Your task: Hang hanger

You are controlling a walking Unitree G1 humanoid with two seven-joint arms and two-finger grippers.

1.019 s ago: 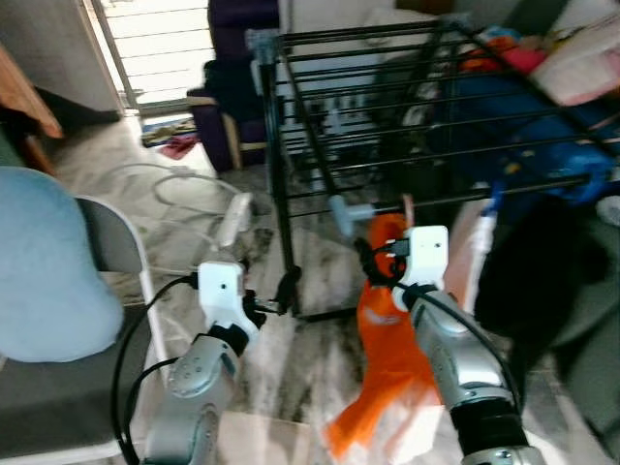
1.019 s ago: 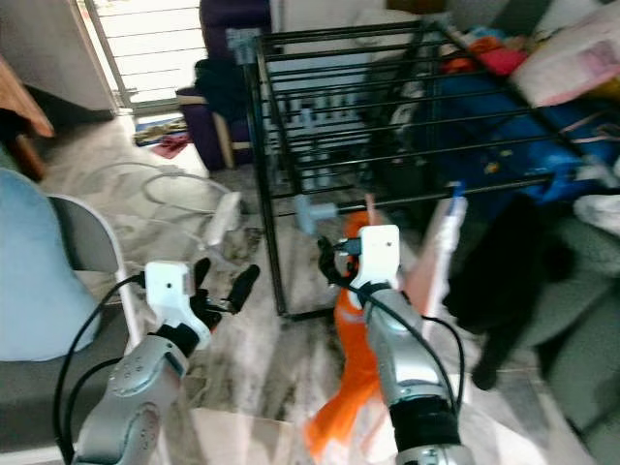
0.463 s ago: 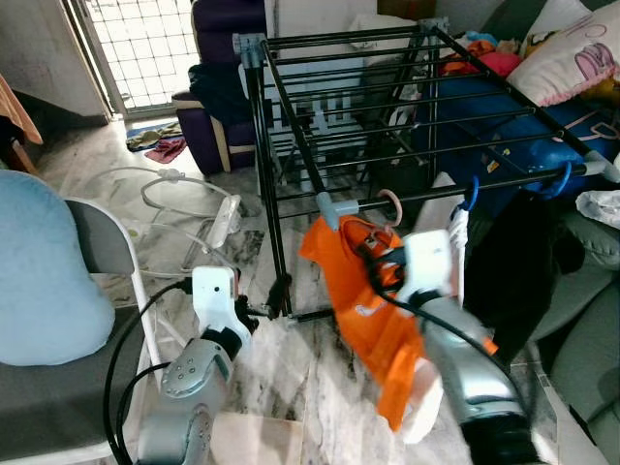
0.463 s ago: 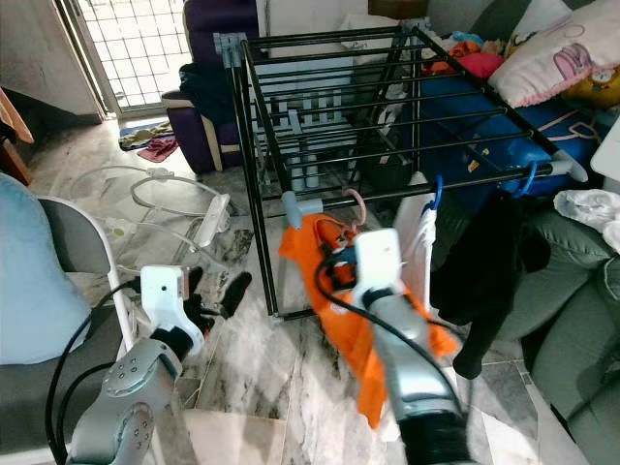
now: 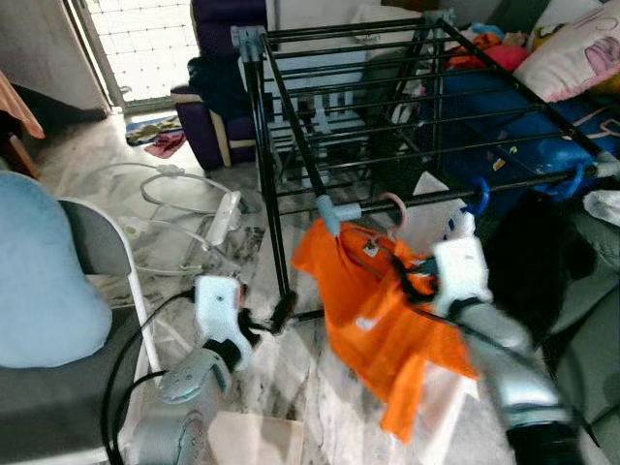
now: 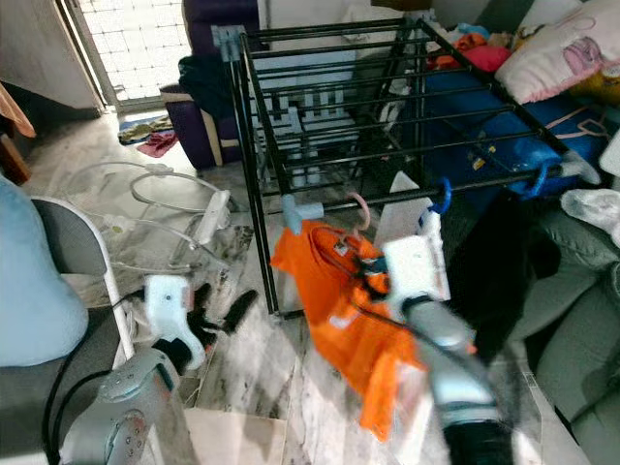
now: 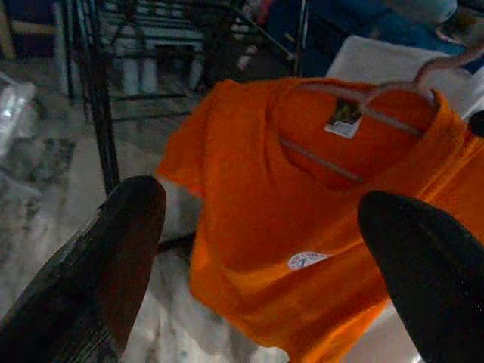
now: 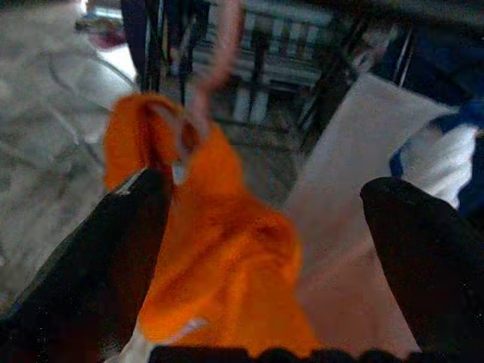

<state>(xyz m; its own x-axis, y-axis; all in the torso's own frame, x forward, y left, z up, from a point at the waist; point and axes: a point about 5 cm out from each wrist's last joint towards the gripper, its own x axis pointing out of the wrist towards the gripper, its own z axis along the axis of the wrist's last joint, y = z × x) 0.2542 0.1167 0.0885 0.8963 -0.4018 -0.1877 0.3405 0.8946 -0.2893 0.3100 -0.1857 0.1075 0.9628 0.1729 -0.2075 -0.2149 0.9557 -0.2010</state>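
The pink hanger (image 5: 392, 205) hooks the drying rack (image 5: 291, 145) front rail under an orange T-shirt (image 5: 373, 315), right gripper (image 8: 265, 249) seemingly released, blurred; left gripper (image 7: 257, 249) spread.

A pale pink hanger (image 5: 390, 204) hooks over the front rail of the black drying rack (image 5: 291, 145) — its curved hook sits on the rail near the rack's left front corner. An orange T-shirt (image 5: 373, 320) hangs on it, neck label showing at the collar, the cloth tilted and draped down toward the marble floor (image 5: 281, 378) — its lower hem is blurred.
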